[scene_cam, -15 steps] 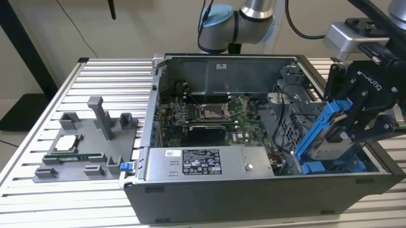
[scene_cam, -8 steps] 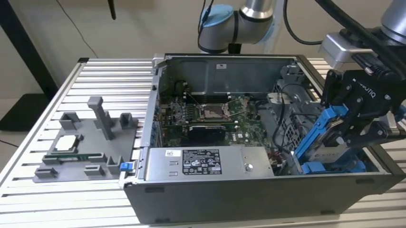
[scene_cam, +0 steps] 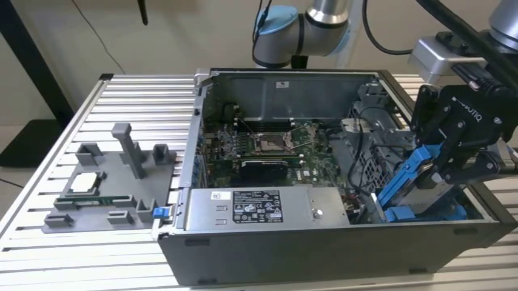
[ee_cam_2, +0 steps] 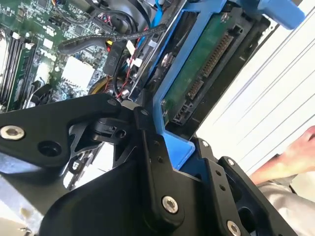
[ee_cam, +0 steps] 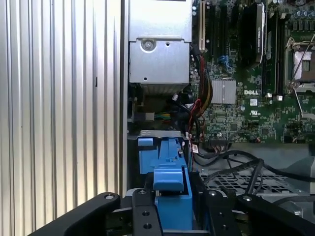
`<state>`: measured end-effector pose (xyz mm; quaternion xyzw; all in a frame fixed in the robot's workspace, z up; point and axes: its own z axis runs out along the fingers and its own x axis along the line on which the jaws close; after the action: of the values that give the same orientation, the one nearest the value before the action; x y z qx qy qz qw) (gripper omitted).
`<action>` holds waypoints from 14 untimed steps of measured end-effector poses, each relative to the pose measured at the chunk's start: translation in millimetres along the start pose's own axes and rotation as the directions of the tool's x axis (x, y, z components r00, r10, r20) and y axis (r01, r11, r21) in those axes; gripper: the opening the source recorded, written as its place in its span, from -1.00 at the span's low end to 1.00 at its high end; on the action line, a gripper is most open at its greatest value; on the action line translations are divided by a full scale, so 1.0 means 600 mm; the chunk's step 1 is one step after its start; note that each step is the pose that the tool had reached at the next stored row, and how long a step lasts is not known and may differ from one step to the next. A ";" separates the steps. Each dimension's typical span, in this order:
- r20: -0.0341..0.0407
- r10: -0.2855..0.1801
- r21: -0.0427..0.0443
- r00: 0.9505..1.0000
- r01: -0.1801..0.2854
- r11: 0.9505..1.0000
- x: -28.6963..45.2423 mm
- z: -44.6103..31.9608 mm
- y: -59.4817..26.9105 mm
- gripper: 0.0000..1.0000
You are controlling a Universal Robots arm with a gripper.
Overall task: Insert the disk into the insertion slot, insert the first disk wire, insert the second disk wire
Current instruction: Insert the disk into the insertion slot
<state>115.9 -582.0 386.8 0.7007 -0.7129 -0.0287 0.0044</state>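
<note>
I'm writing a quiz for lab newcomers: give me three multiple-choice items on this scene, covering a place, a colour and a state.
1. Where does the grey fixture stand? A) on the table, at the exterior view's left of the computer case; B) inside the case; C) on top of the case.
2. What colour is the carrier frame on the disk? A) red; B) blue; C) yellow.
3. How is the disk? A) flat on the table; B) tilted, between the open fingers of the pincer; C) lying on the fixture.
Answers: 1 A, it sits on the slats beside the case; 2 B, plainly blue; 3 B, the pincer is open around its frame.
</note>
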 end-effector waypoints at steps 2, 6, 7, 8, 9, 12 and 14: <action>0.000 0.000 0.000 1.000 0.000 1.000 0.000 0.000 0.000 1.00; 0.000 0.000 0.001 1.000 0.000 1.000 0.000 0.001 0.000 -1.00; 0.001 0.000 0.001 1.000 0.000 1.000 0.000 0.001 0.000 -1.00; 0.002 0.000 0.001 1.000 0.000 1.000 0.000 0.001 0.000 -1.00; 0.006 0.000 0.001 1.000 0.000 1.000 0.000 0.001 0.000 -1.00; 0.030 -0.001 0.002 1.000 0.001 1.000 0.000 0.001 0.000 -1.00; 0.038 -0.002 0.004 0.999 0.002 1.000 0.000 0.001 0.000 -1.00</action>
<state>115.8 -582.0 386.3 0.7006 -0.7123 -0.0405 -0.0105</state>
